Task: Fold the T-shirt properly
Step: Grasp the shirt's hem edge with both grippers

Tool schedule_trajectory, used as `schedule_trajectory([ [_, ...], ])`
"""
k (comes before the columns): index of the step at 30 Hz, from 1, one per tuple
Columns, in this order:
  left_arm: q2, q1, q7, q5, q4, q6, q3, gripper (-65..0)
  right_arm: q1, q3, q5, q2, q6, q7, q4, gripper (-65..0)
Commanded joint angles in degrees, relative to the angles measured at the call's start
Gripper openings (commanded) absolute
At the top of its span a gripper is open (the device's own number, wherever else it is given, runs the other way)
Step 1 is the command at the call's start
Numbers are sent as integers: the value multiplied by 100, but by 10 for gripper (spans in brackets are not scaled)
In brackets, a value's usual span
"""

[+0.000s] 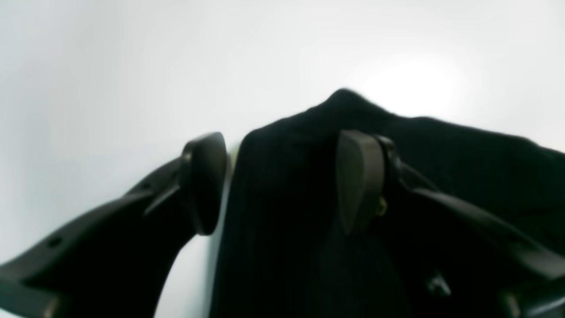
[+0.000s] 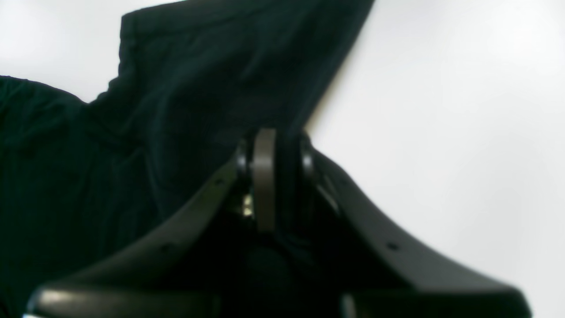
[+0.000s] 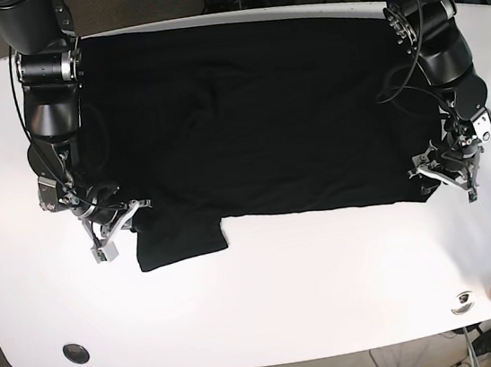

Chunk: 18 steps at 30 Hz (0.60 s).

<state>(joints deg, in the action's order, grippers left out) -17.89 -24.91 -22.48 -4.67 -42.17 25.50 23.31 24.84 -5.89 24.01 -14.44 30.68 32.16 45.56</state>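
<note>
While the right claw (image 2: 276, 176) pinches the T-shirt (image 3: 264, 118) at 9 o'clock, the left claw (image 1: 282, 181) gapes at 3 o'clock.

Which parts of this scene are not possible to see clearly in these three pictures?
- Left wrist view: the T-shirt is one dark blur, so seams and layers are unreadable; the frame's edge cuts it off.
- Right wrist view: the right hand pinches cloth, but how much fabric is hidden between its pads.
- Base view: the left hand is too small to judge; its wrist view shows it open over the hem.
- Base view: the ends of the shirt's far edge lie behind the arms.
</note>
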Motion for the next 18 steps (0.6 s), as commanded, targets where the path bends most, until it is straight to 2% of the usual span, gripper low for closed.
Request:
schedule_trajectory([
  [1, -62, -230, -16, -48, 107, 22, -164, -279, 114, 4, -32, -46, 5, 102, 37, -590],
  [7, -158, -406, -16, -56, 688, 22, -252, -304, 79, 4, -49, -46, -4, 102, 354, -593],
  [9, -167, -415, 2, -56, 749, 22, -261, -376, 61, 4, -49, -46, -4, 120, 468, -593],
  [12, -167, -415, 116, -30, 732, 22, -261, -568, 43, 4, -58, -46, -4, 313, 547, -595],
  [14, -176, -415, 151, -30, 732, 22, -261, -650, 43, 4, -58, -46, -4, 384, 662, -595],
  [18, -176, -406, 142, -39, 591, 22, -243, -650, 43, 4, -58, -46, -13, 428, 749, -596],
])
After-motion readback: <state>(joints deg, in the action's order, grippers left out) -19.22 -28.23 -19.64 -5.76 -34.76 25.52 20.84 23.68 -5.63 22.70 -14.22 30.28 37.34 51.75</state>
